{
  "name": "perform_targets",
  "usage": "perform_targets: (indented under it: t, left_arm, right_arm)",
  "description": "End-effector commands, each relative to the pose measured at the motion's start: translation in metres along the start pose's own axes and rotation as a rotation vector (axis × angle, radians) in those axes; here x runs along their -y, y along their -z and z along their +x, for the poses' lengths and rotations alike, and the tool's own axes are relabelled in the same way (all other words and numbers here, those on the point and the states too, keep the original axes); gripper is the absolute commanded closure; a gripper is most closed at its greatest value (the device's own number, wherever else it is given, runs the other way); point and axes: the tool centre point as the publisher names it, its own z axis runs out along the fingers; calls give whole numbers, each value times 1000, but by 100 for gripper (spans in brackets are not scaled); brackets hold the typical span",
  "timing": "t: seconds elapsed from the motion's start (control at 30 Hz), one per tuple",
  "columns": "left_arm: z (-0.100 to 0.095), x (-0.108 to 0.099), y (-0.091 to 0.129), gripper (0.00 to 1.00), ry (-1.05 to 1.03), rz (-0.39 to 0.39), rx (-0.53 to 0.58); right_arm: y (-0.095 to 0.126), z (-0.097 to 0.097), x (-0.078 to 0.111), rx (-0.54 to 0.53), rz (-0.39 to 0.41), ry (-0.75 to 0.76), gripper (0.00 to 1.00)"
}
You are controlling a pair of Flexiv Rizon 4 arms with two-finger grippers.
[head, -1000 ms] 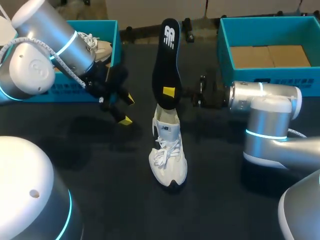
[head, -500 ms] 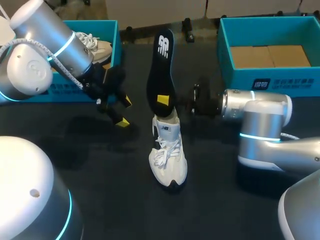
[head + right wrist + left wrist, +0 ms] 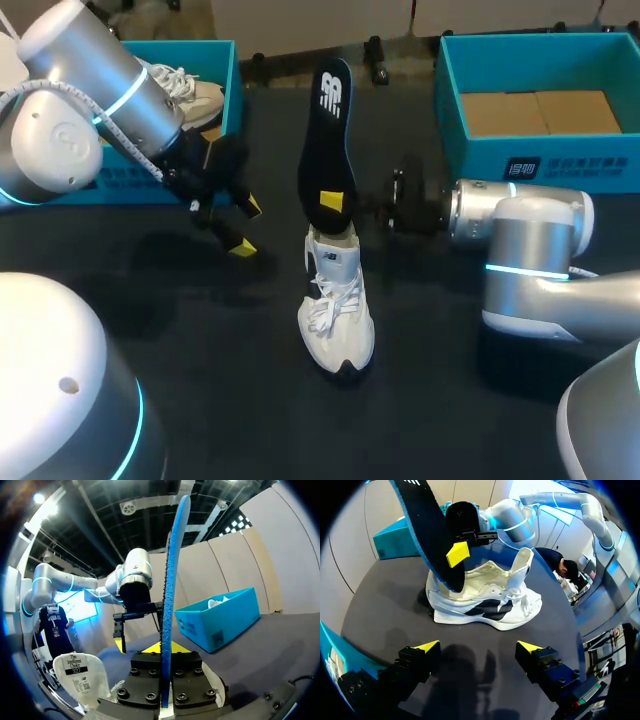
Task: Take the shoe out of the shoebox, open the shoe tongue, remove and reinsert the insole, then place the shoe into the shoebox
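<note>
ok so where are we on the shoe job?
Done: the white sneaker stands on the table, tongue pulled up. In hand: the right gripper is shut on the black insole, held upright, lower end in the sneaker's opening; coming out or going back, cannot tell. The left gripper hangs open beside it. Left: seat the insole, box the sneaker.
</note>
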Motion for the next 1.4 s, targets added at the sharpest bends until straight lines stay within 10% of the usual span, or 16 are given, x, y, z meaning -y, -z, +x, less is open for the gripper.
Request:
perform_targets:
  t: [0.03,1.4]
  left_arm:
    - [2,0,-1,0,-4,2,-2]
    - [18,-1,-11,0,-10,13,-32]
  right_arm:
    - [5,4,3,0,1,-8,100]
    - [8,-2,27,-15,14,-79,100]
